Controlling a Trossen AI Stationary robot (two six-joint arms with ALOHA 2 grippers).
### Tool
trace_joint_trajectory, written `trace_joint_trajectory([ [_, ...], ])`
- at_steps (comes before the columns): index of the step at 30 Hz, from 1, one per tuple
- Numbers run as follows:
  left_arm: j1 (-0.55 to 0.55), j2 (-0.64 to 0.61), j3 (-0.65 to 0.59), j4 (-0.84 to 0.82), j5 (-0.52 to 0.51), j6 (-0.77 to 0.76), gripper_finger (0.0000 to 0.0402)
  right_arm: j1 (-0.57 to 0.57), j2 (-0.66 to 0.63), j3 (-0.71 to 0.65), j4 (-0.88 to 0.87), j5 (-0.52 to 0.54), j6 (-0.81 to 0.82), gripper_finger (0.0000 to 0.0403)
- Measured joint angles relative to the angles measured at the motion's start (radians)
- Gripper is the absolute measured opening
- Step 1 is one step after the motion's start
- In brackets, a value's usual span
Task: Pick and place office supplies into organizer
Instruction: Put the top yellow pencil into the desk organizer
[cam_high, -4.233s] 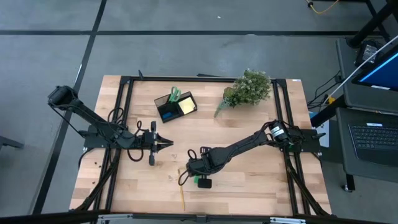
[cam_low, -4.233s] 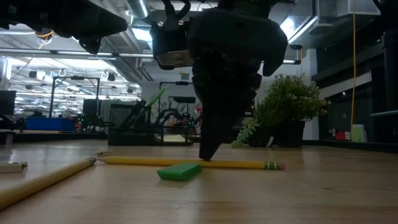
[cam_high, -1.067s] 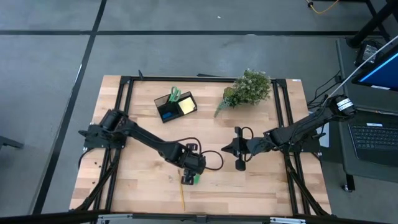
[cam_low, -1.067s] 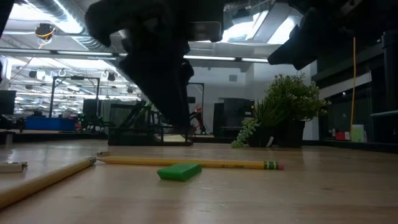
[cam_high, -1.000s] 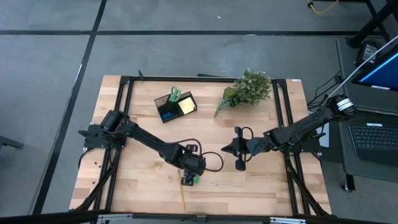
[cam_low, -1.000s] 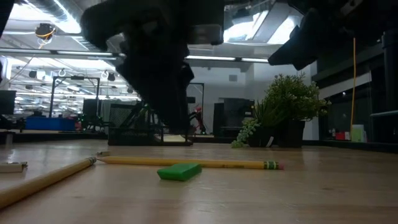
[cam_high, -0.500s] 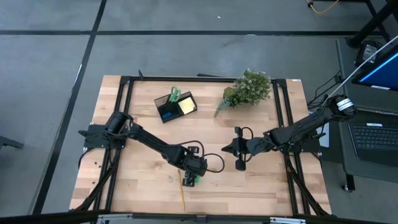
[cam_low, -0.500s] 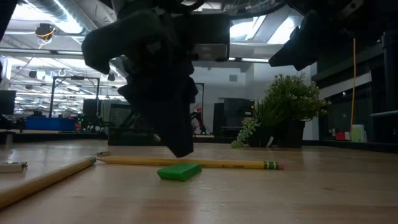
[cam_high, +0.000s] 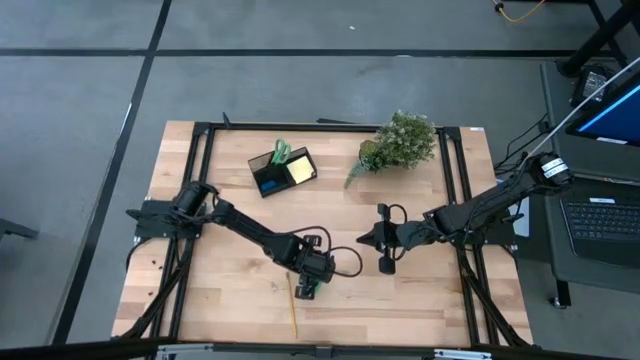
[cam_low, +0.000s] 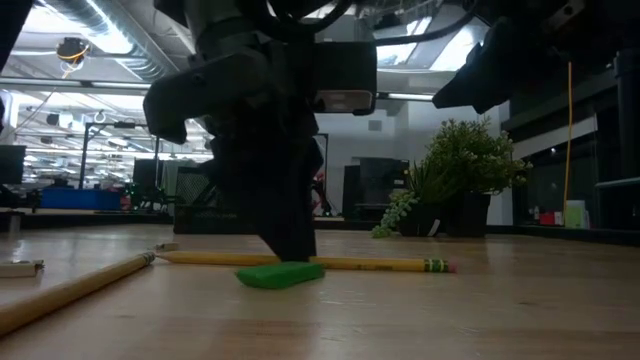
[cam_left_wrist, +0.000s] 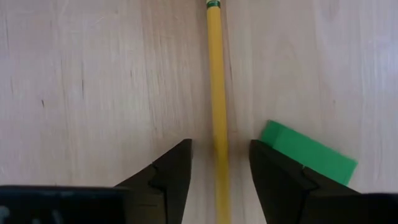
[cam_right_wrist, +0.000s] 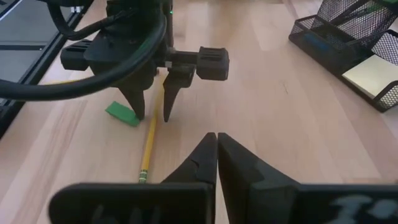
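- Since about four seconds ago, the left end effector (cam_left_wrist: 219, 171) has dropped to the bench (cam_high: 440, 290), open, straddling a yellow pencil (cam_left_wrist: 215, 93).
- One finger (cam_low: 285, 215) nudged the green block (cam_low: 279, 274) sideways; the pencil is not yet gripped.
- Right end effector (cam_right_wrist: 216, 149) waits closed, empty.

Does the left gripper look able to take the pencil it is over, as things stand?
Probably yes. The left gripper is open with the pencil running between its fingers. One finger touches or nearly touches the green block, which it might nudge while closing.
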Motion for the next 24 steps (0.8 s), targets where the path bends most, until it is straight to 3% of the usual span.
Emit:
trace_joint_trajectory([
  [17,0.035,0.0,-0.002,-0.015,0.066,0.001,0.0156,0.0,0.0,0.0,-0.002,0.0,0.0,0.0017],
  [24,0.036,0.0,-0.002,-0.021,0.072,0.0,0.0125,0.0,0.0,0.0,-0.003,0.0,0.0,0.0017],
])
